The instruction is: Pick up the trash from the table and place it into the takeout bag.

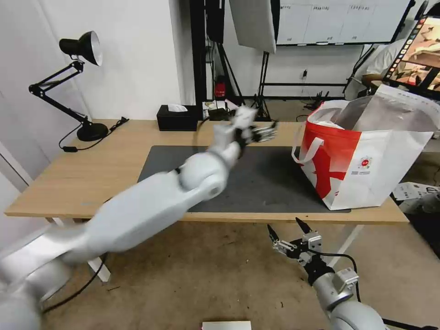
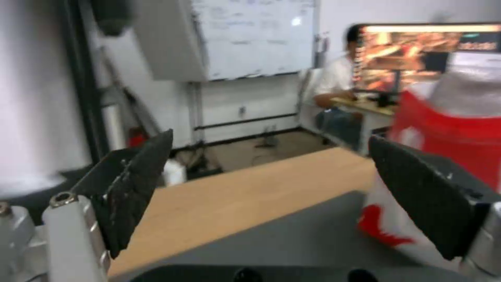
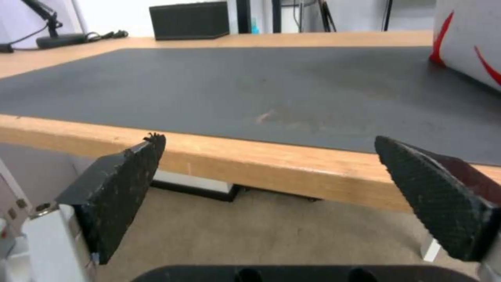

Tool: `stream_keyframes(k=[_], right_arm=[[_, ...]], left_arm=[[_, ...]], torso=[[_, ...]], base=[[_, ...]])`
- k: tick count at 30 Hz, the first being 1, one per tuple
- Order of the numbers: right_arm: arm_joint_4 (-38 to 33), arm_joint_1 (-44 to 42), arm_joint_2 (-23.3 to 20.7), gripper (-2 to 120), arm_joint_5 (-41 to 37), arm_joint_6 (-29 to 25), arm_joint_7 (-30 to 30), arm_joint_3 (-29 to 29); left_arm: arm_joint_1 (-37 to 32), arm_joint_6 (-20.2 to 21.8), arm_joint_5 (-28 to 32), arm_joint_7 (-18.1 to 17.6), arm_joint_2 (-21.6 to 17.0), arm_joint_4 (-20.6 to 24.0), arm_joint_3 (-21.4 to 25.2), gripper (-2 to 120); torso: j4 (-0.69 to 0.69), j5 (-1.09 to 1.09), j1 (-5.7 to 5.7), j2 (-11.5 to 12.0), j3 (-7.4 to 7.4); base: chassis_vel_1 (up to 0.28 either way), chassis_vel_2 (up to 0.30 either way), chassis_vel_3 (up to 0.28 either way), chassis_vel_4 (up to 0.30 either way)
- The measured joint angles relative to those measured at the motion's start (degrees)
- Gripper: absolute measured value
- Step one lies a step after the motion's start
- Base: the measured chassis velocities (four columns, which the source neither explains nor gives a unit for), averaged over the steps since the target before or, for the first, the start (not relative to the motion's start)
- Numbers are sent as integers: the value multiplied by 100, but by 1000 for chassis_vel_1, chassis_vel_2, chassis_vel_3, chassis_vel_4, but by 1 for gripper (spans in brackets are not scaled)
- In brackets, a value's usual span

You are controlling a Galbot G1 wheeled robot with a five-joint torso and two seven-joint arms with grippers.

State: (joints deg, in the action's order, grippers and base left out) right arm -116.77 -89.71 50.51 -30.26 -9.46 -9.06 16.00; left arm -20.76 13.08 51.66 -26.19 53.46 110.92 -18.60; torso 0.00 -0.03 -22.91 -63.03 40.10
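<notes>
Your left tool [image 1: 268, 133] is hanging wide open and empty over the desk [image 1: 105, 169] near the bag [image 1: 366, 156], moving fast.

Glossy white, rounded arm shells with bulbous joints. Silver-grey metal wrist blocks. Black cable looped at right hand [image 1: 288, 233]. Black, textured, pointed finger pads [image 3: 123, 196]; left hand [image 1: 270, 131] likewise.
</notes>
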Motion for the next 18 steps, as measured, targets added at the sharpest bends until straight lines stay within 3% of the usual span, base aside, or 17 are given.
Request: stream_keyframes(k=[1, 4, 5, 6, 8, 10, 12, 13, 16, 17, 18], right_arm=[[0, 0, 0, 100, 0, 0, 0, 0], [0, 0, -1, 100, 0, 0, 0, 0], [0, 0, -1, 100, 0, 0, 0, 0], [0, -1, -1, 100, 0, 0, -1, 0], [0, 1, 0, 100, 0, 0, 1, 0], [0, 0, -1, 100, 0, 0, 1, 0], [0, 0, 0, 100, 0, 0, 1, 0], [0, 0, 0, 100, 0, 0, 1, 0], [0, 0, -1, 100, 0, 0, -1, 0], [0, 0, -1, 100, 0, 0, -1, 0], [0, 0, 0, 100, 0, 0, 0, 0]], left_arm=[[0, 0, 0, 0, 0, 0, 0, 100], [-1414, 27, -269, 194, -574, 619, 1185, 100], [-1414, 27, -269, 194, -574, 619, 1185, 100], [-1998, 23, -467, 276, -731, 848, 1702, 100], [-2914, -106, -902, 311, -900, 1124, 2307, 100], [-3260, -156, -1078, 313, -909, 1221, 2522, 100], [-4130, -259, -1436, 315, -786, 1517, 3142, 100], [-4130, -259, -1436, 315, -786, 1517, 3142, 100], [-5511, -403, -2076, 451, -215, 1876, 3992, 100], [-5511, -403, -2076, 451, -215, 1876, 3992, 100], [-6086, -536, -2380, 575, 41, 1994, 4271, 100]], torso=[[0, 0, 0, 0, 0], [0, -1, -1, 0, 0], [0, -1, -1, 0, 0], [0, -2, -1, 0, 0], [-3, 4, 1, 0, -1], [-3, 0, 0, 0, 0], [-1, 3, 1, -1, -1], [-1, 3, 1, -1, -1], [1, 2, 0, 0, 0], [1, 2, 0, 0, 0], [0, 2, 0, 0, 0]], base=[[0, 0, 0, 0], [0, 0, 0, 0], [0, 0, 0, 0], [0, 0, 0, 0], [0, 0, 0, 0], [0, 0, 0, 0], [0, 0, 0, 0], [0, 0, 0, 0], [0, 0, 0, 0], [0, 0, 0, 0], [0, 0, 0, 0]])
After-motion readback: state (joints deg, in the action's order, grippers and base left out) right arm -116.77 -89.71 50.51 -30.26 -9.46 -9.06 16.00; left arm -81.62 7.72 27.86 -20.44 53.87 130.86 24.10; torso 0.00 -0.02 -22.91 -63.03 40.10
